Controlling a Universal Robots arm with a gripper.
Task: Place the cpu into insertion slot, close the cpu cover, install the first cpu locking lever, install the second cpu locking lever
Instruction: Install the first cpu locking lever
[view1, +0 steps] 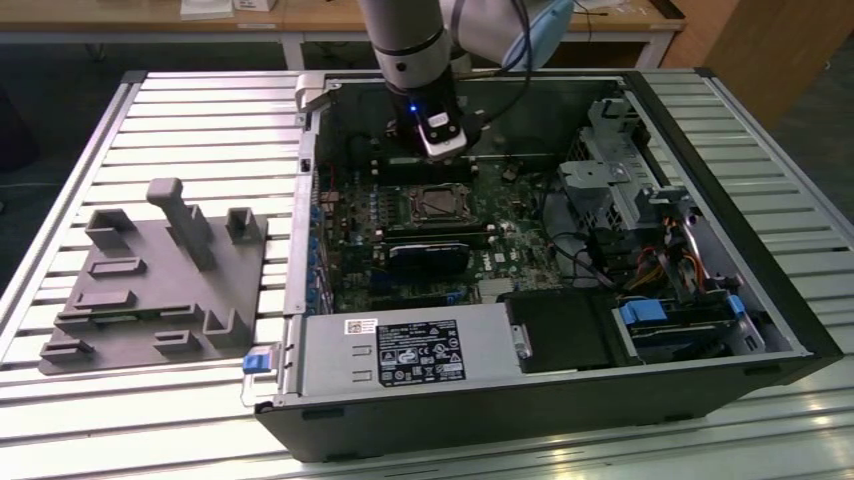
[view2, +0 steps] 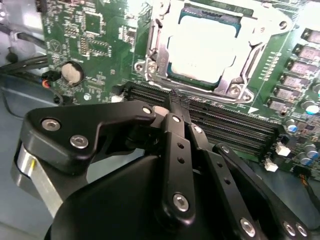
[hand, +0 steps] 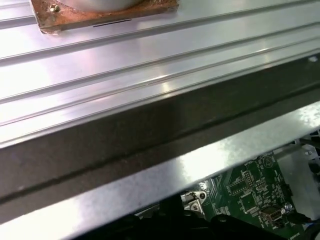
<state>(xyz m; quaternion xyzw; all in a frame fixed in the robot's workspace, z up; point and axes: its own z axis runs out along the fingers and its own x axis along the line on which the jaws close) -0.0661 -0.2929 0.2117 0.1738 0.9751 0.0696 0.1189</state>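
Note:
In the second wrist view the cpu (view2: 202, 47), a pale silvery square, lies in the socket with the cpu cover (view2: 235, 82), a thin metal frame, folded flat around it. In the exterior view the insertion slot (view1: 434, 205) sits at the middle of the green motherboard (view1: 514, 245). My gripper (view1: 443, 152) hangs just beyond the slot's far side. Its black fingers (view2: 174, 107) are shut together with nothing between them, their tips (view2: 175, 95) over the memory slots (view2: 225, 122) beside the socket. How the locking levers stand, I cannot tell.
A black card (view1: 430, 256) and the power supply (view1: 400, 352) lie nearer the camera than the socket. At the exterior view's right stands a drive cage (view1: 603, 180). A grey fixture block (view1: 154, 280) rests on the ribbed table (hand: 150, 55) outside the case wall (hand: 165, 125).

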